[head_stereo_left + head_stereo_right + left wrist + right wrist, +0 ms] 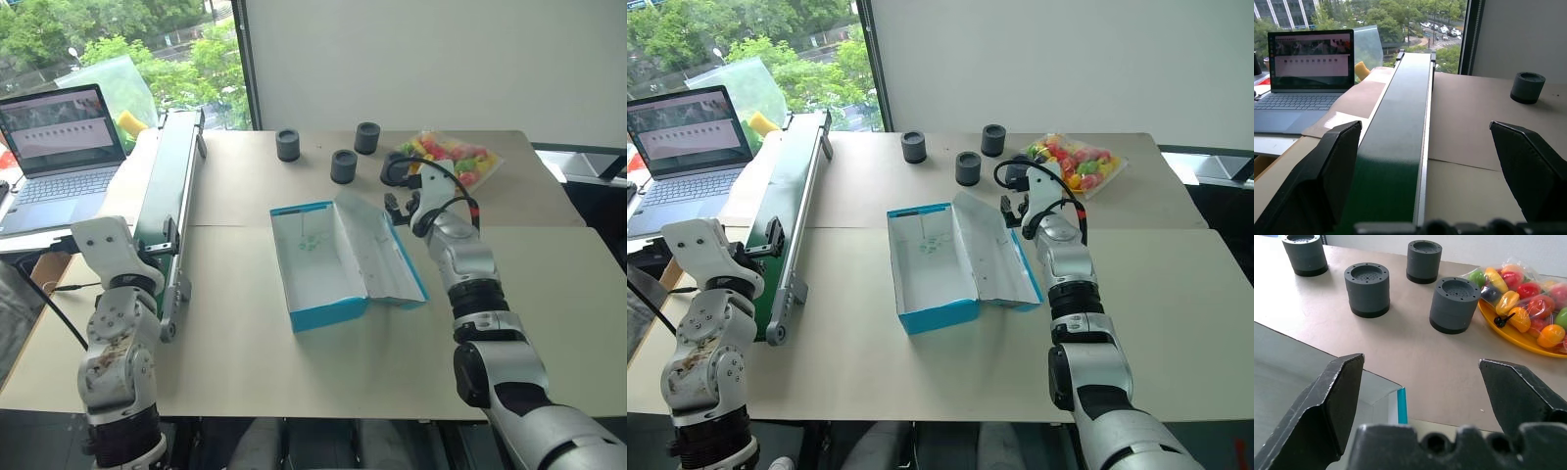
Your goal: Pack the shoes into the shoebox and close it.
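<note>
The shoebox (328,315) lies open in the middle of the table, teal outside and white inside, with nothing in it. Its lid (377,257) is folded back to the right. The shoes are out of view. My right gripper (400,208) hovers at the lid's far right corner, open and empty; the right wrist view has its fingers (1337,396) spread wide over the lid's teal edge (1401,405). My left gripper (1435,161) is open and empty above the near end of a green conveyor (1396,147), far left of the box.
The green conveyor (171,166) runs along the table's left side, with a laptop (59,147) beyond it. Several grey cylinders (344,165) stand behind the box. A yellow plate of bagged toy fruit (451,157) sits at the back right.
</note>
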